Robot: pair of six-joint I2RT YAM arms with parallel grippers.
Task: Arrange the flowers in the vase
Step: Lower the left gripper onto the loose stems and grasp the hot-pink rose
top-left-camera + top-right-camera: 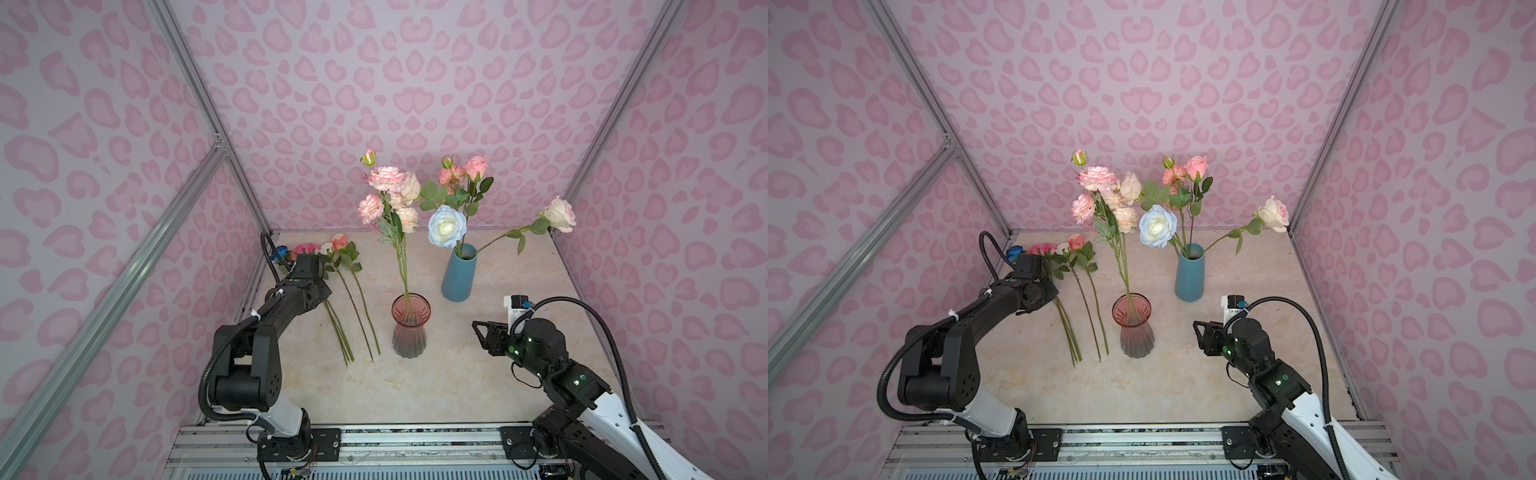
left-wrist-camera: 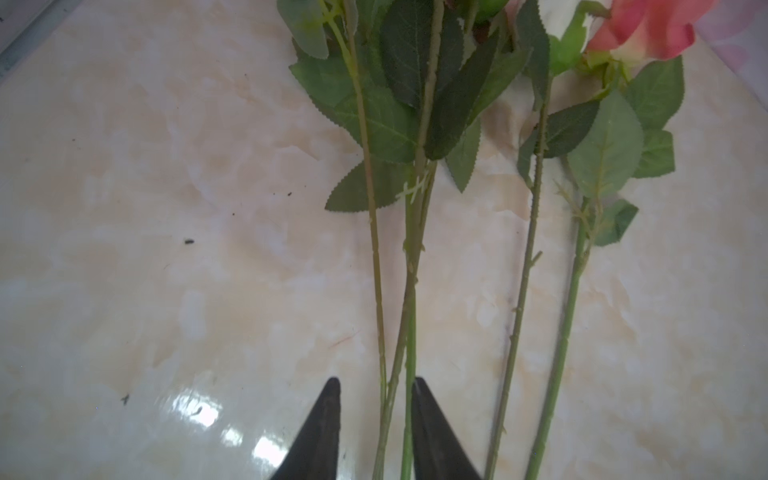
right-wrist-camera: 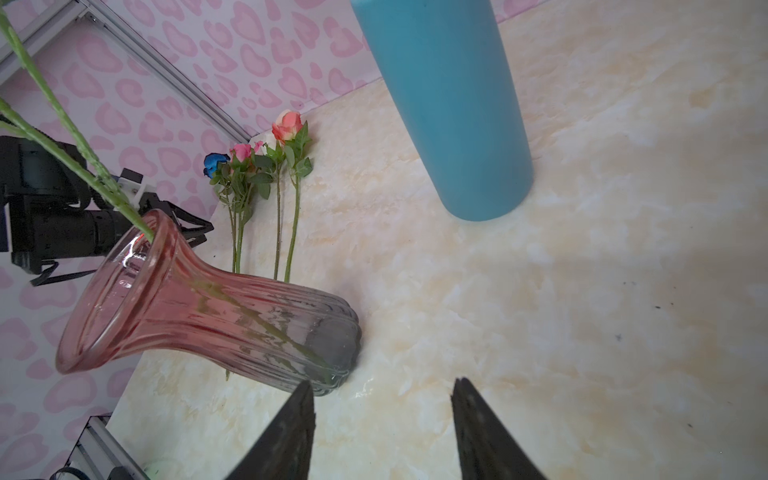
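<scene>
Left gripper (image 2: 375, 386) was part open, jaws straddling a few stems (image 2: 410, 332), not pinching. Loose flowers (image 1: 340, 242) lay flat just beside the glass vase (image 1: 410, 328). Stems looked light, thin, springy: grip bare stem below leaves. Right gripper (image 3: 382, 382) gaped empty near that vase.

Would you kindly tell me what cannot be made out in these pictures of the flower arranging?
Left gripper: the left arm covers it in both top views; in the left wrist view its fingers run off the bottom edge, so any grip on the stems is unclear.
Blooms of the lying flowers: partly behind the left arm in both top views.
Stem ends in the blue vase: hidden by its opaque wall.
</scene>
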